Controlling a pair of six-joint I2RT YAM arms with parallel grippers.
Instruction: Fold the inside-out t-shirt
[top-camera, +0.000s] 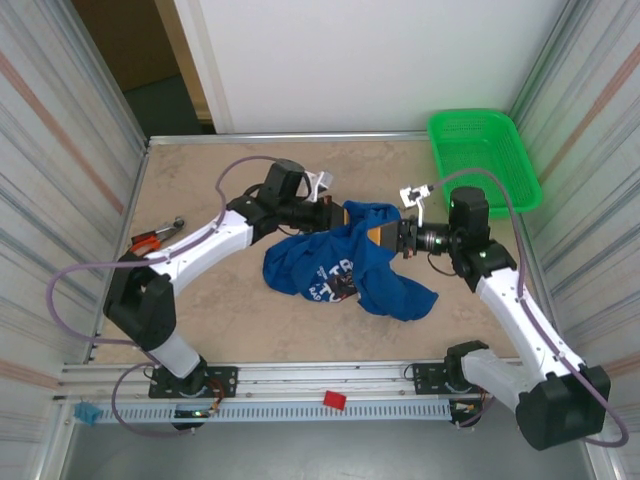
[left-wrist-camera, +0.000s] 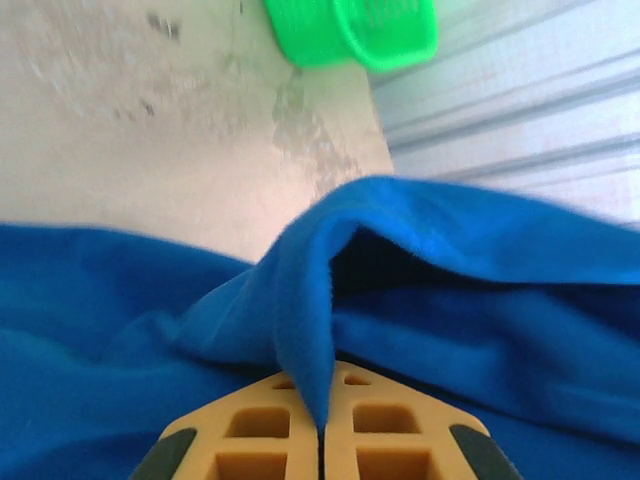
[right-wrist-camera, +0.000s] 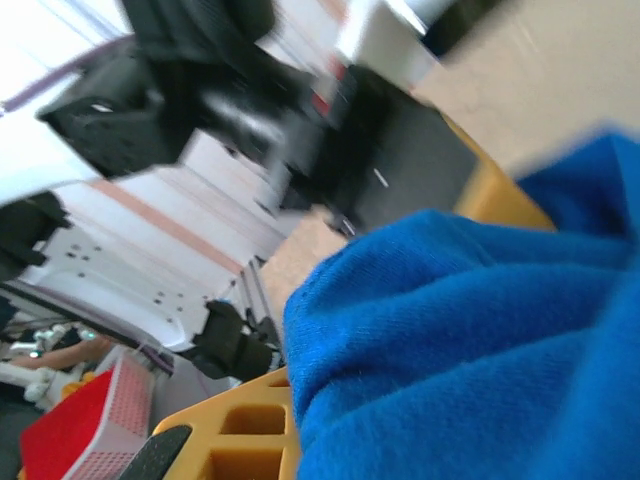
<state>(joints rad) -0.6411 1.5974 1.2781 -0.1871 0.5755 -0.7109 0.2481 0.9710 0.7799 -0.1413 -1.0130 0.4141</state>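
Pliers (top-camera: 152, 240) with red handles lie near the left edge of the desk (top-camera: 200, 320), just beside the white left arm that reaches in toward the middle. At the end of that arm the left hand (top-camera: 347, 215) is closed right down on the royal-blue t-shirt (top-camera: 300, 262). In its own wrist camera the two yellow fingers (left-wrist-camera: 250, 440) meet with a thin fold of blue cloth (left-wrist-camera: 480, 300) pinched between them, and the cloth rises from the pinch into a soft ridge. The t-shirt sits at the middle of the desk, bunched and crumpled rather than spread out. Its upper edge is lifted between the two hands, and the rest sags onto the surface below them, with white lettering (top-camera: 338, 276) showing on the face turned up. Across from the left hand, close by, the right hand (top-camera: 388, 235) is closed too, gripping the same top edge from the other side. In its wrist view the blue cloth (right-wrist-camera: 470, 350) lies heaped over a yellow finger (right-wrist-camera: 240, 430) and hides the tips. Further right, well apart from the garment, a green mesh basket (top-camera: 485, 158) stands in the far right corner — a blurred piece of it (left-wrist-camera: 350, 30) also shows at the top of the left wrist view.
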